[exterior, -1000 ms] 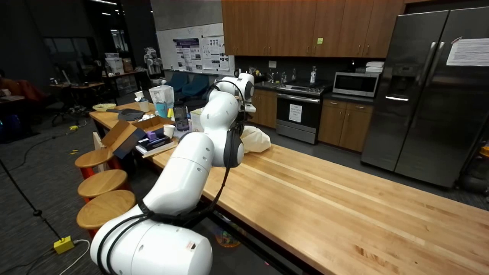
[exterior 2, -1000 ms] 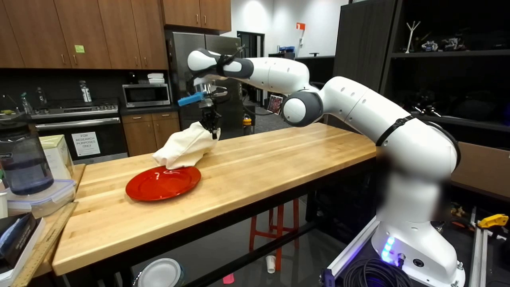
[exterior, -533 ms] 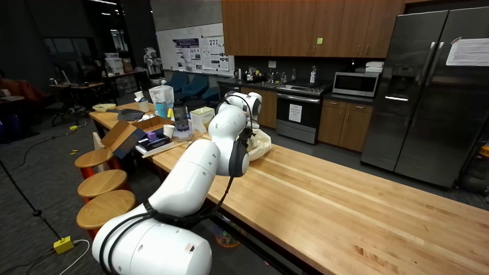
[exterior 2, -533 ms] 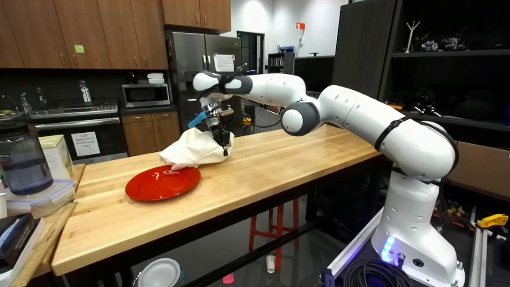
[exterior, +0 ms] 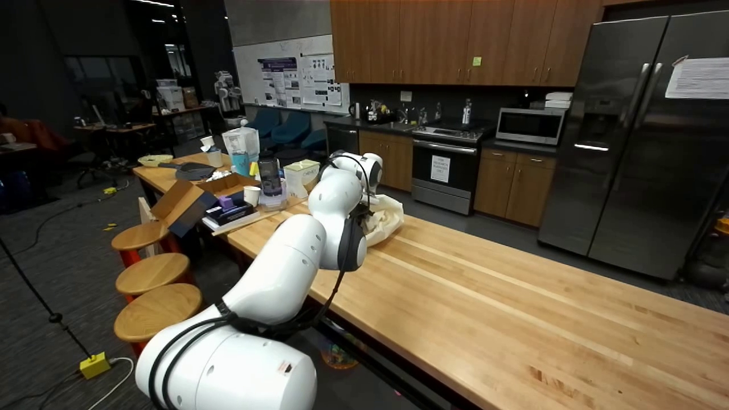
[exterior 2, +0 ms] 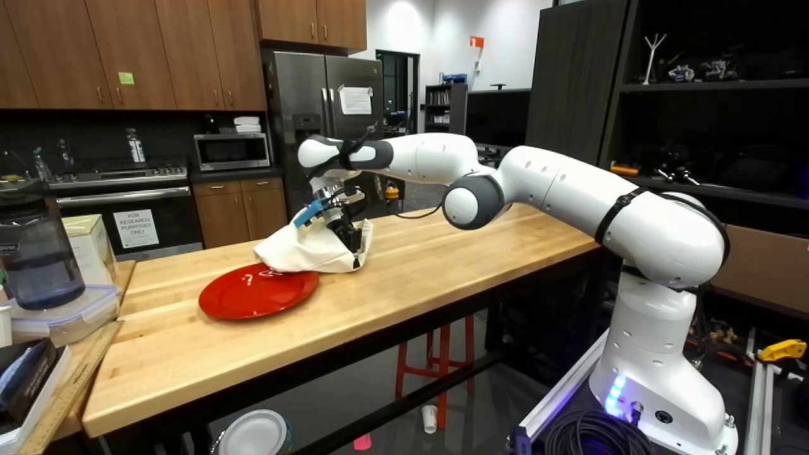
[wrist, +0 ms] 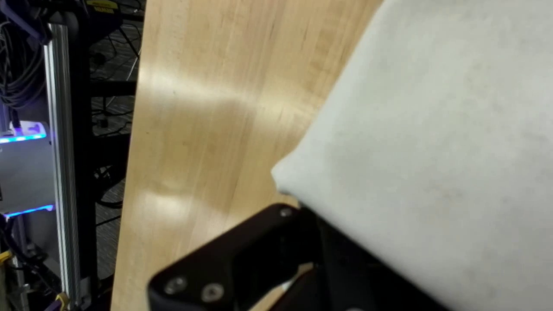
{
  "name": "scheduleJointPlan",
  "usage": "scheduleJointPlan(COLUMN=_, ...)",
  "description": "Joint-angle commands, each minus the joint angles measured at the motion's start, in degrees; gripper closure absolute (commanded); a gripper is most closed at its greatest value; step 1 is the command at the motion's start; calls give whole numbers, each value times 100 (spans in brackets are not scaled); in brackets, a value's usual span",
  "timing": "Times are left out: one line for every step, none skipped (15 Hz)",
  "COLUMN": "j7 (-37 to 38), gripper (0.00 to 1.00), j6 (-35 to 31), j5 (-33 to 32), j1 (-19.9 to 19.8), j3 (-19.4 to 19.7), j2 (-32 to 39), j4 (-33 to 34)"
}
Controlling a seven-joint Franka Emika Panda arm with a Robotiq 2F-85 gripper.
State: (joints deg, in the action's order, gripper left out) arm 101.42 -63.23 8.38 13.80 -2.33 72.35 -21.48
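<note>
Got the gripper [exterior 2: 356,260] low over the table [exterior 2: 442,265], pressed together on a corner of the cloth [exterior 2: 300,248] (pinching it, going by the wrist view). Can't make out the whole grip, partly hidden by the cloth. Seeing the cloth on the table, rumpled, bunched up on both sides of the gripper. Also filling most of the right half of the wrist view, with table to the left. Reaching the far rim of the red plate [exterior 2: 253,297] and overlapping it in an exterior view (can't tell if resting on the rim). Seeing the plate flat on the table, apart from the gripper. In an exterior view, losing most of the gripper behind the arm [exterior: 279,256].

Past the plate, seeing a jug [exterior 2: 39,253] on a lidded tub [exterior 2: 82,316], with a carton [exterior 2: 91,249] beside it. In the background of both exterior views, seeing the stove [exterior 2: 129,205], microwave [exterior 2: 232,151] and fridge [exterior 2: 306,88]. Also catching stools [exterior: 152,272] in an exterior view, near an open box [exterior: 181,197] (cardboard, flap tipped out) and a white cup [exterior: 252,195]. Seeing a green note [exterior 2: 126,78] stuck on the cabinets [exterior 2: 152,44] above the stove.
</note>
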Motion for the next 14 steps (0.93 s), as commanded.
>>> scheduleJointPlan(j7=-329, gripper=99, j6=-204, j5=-252, j1=280, j3=21, j2=91, j4=215)
scheduleJointPlan(j7=-429, gripper=99, j6=-369, j5=-345, j1=383, j3=49, j2=39, j4=185)
scheduleJointPlan(j7=-509, gripper=99, j6=-608, j5=-421, j1=474, j3=59, j2=-66, j4=48)
scheduleJointPlan(j7=-551, gripper=99, j6=-811, j5=-473, j1=567, j3=52, j2=-116, j4=41)
scheduleJointPlan(j7=-606, gripper=99, j6=-1020, j5=-539, j1=661, j3=61, j2=-152, j4=48)
scheduleJointPlan(j7=-654, gripper=99, j6=-1251, j5=-598, j1=755, j3=70, j2=-186, j4=54)
scheduleJointPlan(j7=-703, gripper=99, j6=-1473, j5=-657, j1=845, j3=82, j2=-226, j4=58)
scheduleJointPlan(j7=-755, gripper=99, j6=-1684, j5=-695, j1=924, j3=87, j2=-252, j4=74)
scheduleJointPlan(j7=-812, gripper=99, j6=-1899, j5=-735, j1=999, j3=89, j2=-276, j4=94)
scheduleJointPlan(j7=-861, gripper=99, j6=-2087, j5=-755, j1=1063, j3=82, j2=-311, j4=103)
scheduleJointPlan(j7=-909, gripper=99, j6=-2241, j5=-754, j1=1115, j3=60, j2=-350, j4=109)
scheduleJointPlan(j7=-986, gripper=99, j6=-2399, j5=-761, j1=1173, j3=49, j2=-384, j4=113)
scheduleJointPlan(j7=-1082, gripper=99, j6=-2494, j5=-779, j1=1233, j3=50, j2=-407, j4=120)
scheduleJointPlan(j7=-1203, gripper=99, j6=-2590, j5=-802, j1=1291, j3=54, j2=-430, j4=120)
